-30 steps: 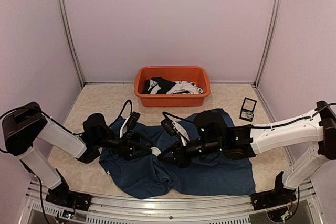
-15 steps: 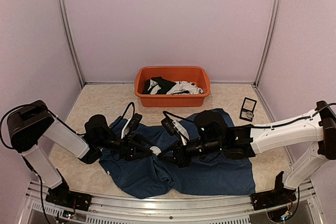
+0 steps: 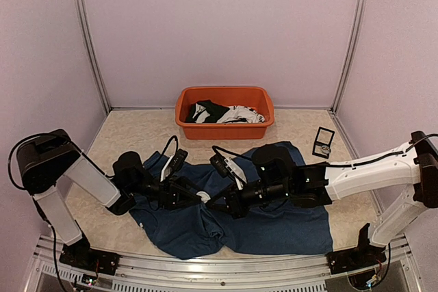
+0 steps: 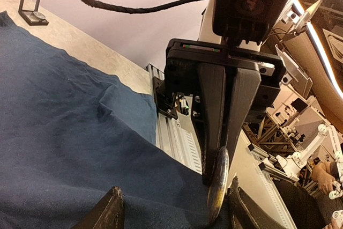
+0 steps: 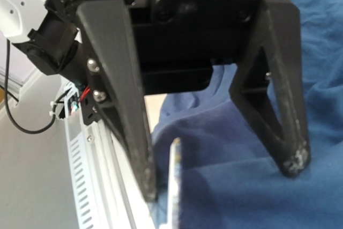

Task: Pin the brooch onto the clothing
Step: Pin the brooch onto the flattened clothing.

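The brooch (image 4: 217, 189) is in my right claw (image 4: 213, 169), which is fully closed on its upper edge. From the left wrist I see it edge-on, a thin round disc hanging down from the closed fingertips. It is just above the T-shirt (image 3: 274, 230), over the rumpled left part, and I cannot tell if its lower edge touches the cloth.

My left claw (image 5: 218, 178) is open and holds nothing. Its two fingers (image 5: 123, 111) stand on both sides of the brooch, one just beside the disc and the other well apart from it.

The T-shirt lies spread on the table (image 3: 130, 135), in front of the orange tub (image 3: 186, 124) with the black and white garments (image 3: 226, 113) inside. A small framed case (image 3: 323, 143) stands beyond the shirt's far right corner.

I judge that the pinning itself is not yet done: the brooch is at the place, but I see no pin through the fabric. I think the next move calls for the left claw to steady the brooch, or to gather cloth under it, without knocking the disc out of the right grip. The pin needs a fold to pass through, and this soft fabric will probably give way if it is only pushed.
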Motion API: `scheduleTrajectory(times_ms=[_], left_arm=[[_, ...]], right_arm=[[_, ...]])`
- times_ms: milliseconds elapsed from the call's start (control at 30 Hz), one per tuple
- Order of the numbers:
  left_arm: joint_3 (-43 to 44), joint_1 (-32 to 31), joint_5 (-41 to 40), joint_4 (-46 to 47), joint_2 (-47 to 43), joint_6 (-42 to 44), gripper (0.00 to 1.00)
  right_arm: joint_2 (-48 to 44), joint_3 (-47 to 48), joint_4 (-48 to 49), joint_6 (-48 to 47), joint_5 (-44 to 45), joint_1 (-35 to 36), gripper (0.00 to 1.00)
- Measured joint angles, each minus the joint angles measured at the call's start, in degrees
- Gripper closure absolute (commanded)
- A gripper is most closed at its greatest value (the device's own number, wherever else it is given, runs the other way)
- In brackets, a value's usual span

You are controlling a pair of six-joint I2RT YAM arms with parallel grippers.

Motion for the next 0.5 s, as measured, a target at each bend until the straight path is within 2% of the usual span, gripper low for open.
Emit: scheduleTrajectory(times_ms=[500], left_arm=[[0.0,-0.5,-2.2,1.0,0.5,-0.4,0.36]], right_arm=[[0.1,0.0,0.0,0.5,0.9,0.0,1.00]])
